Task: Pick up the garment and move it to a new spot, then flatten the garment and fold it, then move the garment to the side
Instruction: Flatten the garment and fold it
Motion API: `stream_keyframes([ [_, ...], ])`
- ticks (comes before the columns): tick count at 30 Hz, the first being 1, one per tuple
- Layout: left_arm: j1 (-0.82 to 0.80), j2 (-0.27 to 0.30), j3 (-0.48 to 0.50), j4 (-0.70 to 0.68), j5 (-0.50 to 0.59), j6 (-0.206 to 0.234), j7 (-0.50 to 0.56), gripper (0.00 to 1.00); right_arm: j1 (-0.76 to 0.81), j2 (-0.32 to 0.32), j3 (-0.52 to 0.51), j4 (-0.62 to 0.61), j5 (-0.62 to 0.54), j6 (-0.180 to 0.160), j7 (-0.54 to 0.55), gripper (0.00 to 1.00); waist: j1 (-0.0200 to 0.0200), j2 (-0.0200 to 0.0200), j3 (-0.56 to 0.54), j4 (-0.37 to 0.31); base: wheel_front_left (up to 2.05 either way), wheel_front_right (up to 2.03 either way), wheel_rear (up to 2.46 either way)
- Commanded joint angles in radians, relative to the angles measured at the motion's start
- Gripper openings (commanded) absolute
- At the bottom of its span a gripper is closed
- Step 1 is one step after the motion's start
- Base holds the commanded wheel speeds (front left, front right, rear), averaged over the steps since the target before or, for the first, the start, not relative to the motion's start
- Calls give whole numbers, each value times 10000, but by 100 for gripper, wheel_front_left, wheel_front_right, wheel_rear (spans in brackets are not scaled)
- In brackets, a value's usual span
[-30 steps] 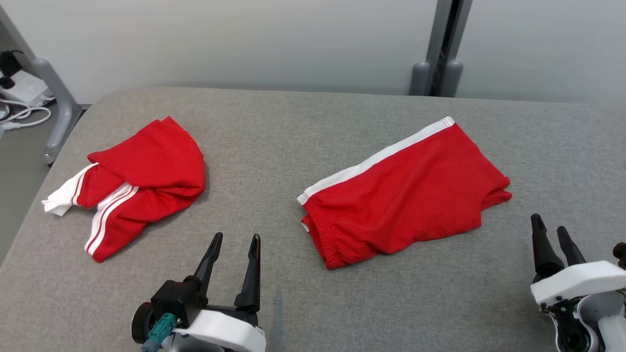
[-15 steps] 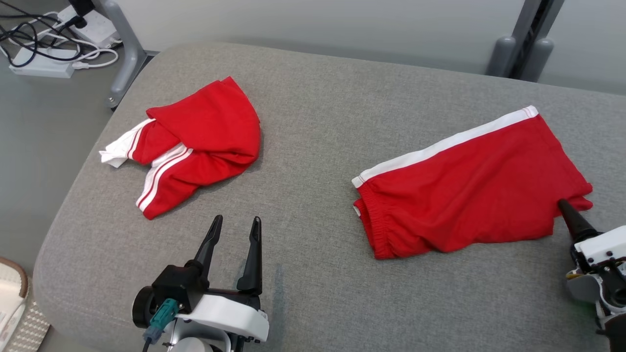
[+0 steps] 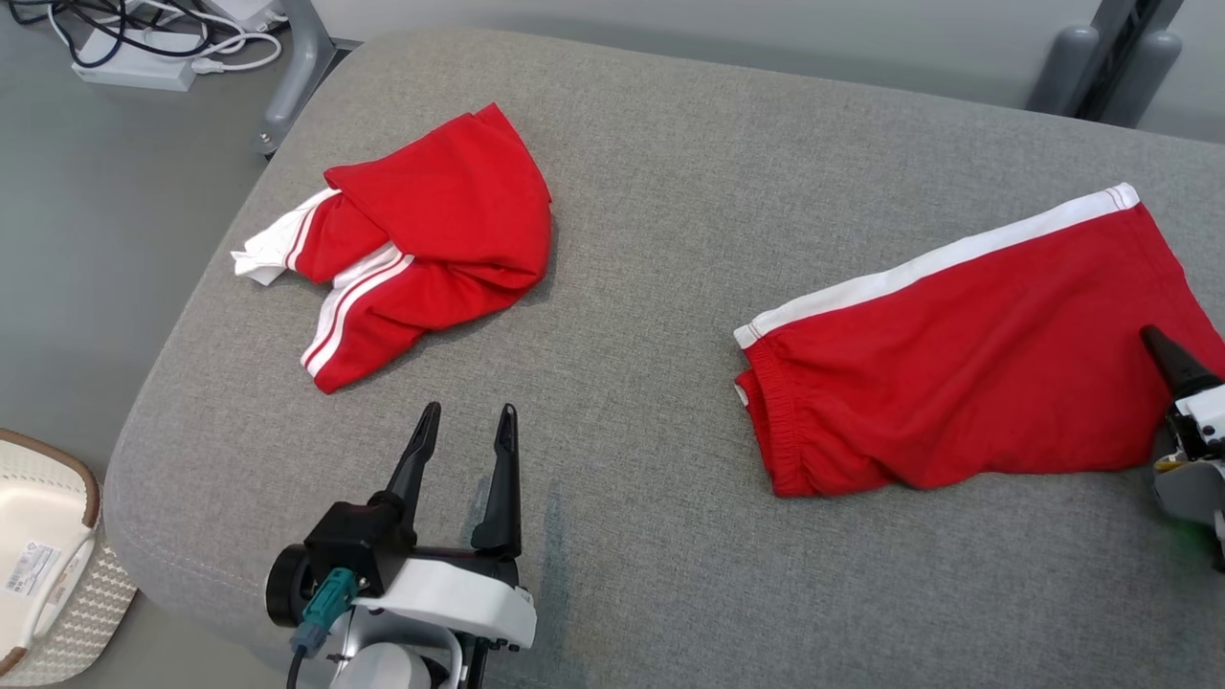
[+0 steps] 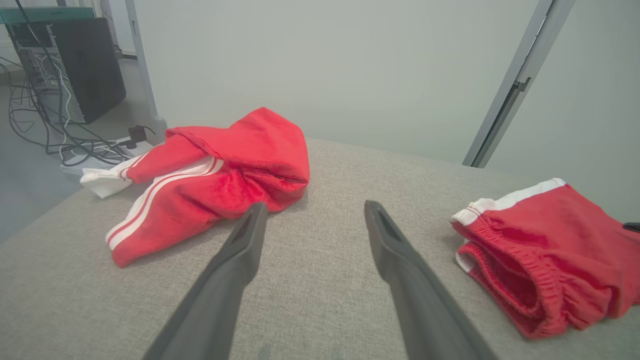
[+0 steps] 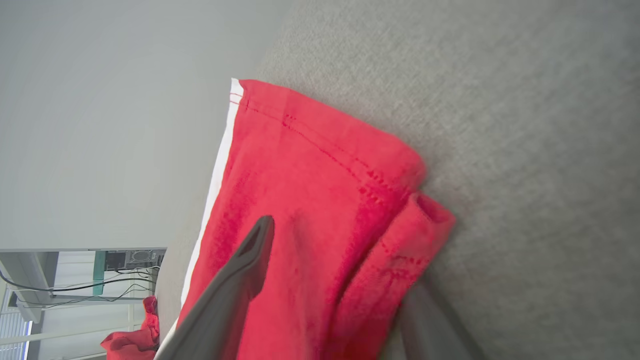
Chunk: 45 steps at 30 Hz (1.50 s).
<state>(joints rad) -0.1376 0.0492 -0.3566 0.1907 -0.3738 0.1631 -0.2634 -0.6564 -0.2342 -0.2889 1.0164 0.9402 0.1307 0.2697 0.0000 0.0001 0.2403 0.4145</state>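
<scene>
Two red garments lie on the grey padded table [image 3: 651, 287]. A crumpled red garment with white stripes [image 3: 431, 239] [image 4: 220, 170] sits at the far left. Red shorts with a white side stripe [image 3: 957, 364] [image 4: 545, 250] [image 5: 310, 175] lie folded flat at the right. My left gripper [image 3: 469, 411] [image 4: 315, 207] hovers open over bare table between them, holding nothing. My right gripper [image 3: 1172, 359] [image 5: 345, 260] is at the shorts' right end. Its jaws stand apart, one finger [image 5: 250, 255] over the red cloth and the other partly hidden at the hem's edge.
The table's rounded left edge drops to the floor, where a white woven basket [image 3: 38, 555] stands at the lower left. A power strip with cables [image 3: 134, 57] and a grey table leg [image 3: 292, 77] are beyond. Grey posts [image 3: 1101, 57] rise behind the far right.
The camera has swung left and down, shifting the whole picture. My right gripper has reached forward from the table's near edge onto the shorts' right end. The left gripper has shifted a little, still open.
</scene>
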Motion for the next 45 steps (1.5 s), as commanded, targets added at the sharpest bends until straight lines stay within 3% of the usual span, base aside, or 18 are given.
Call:
stream_keyframes([
  [1,-211,30,-13,-43,-65,51,-18,100,246,530,160,563,-9,1,230,100,0,-1,51,8,0,0,0],
  [2,-219,29,-33,-32,-72,56,-18,100,155,531,191,648,-50,1,214,100,0,-1,70,7,0,0,0],
  [3,-234,29,-51,-18,-85,61,-18,100,72,530,254,705,-93,1,276,77,0,-1,83,4,0,0,0],
  [4,-260,31,-63,-7,-99,65,-18,100,3,532,331,718,-151,0,286,33,0,-1,91,-1,0,0,0],
  [5,-290,31,-75,3,-118,69,-18,100,-47,527,385,695,-195,0,234,0,0,-1,92,-8,0,0,0],
  [16,-194,28,-29,164,-122,51,-18,100,346,457,415,113,255,-12,-610,0,0,-1,-274,-383,0,0,0],
  [32,170,34,40,515,-96,-125,-18,100,2284,313,-300,-905,1367,-20,-2244,0,0,-1,-1315,-1386,0,0,0],
  [39,421,31,128,458,-135,-91,-18,100,3391,332,-947,-478,1563,-11,-2913,0,0,-1,-1683,-1743,0,0,0],
  [45,398,34,99,438,-85,-134,-18,100,3049,447,-840,-151,1232,-7,-3049,0,0,-1,-1755,-1982,0,0,0],
])
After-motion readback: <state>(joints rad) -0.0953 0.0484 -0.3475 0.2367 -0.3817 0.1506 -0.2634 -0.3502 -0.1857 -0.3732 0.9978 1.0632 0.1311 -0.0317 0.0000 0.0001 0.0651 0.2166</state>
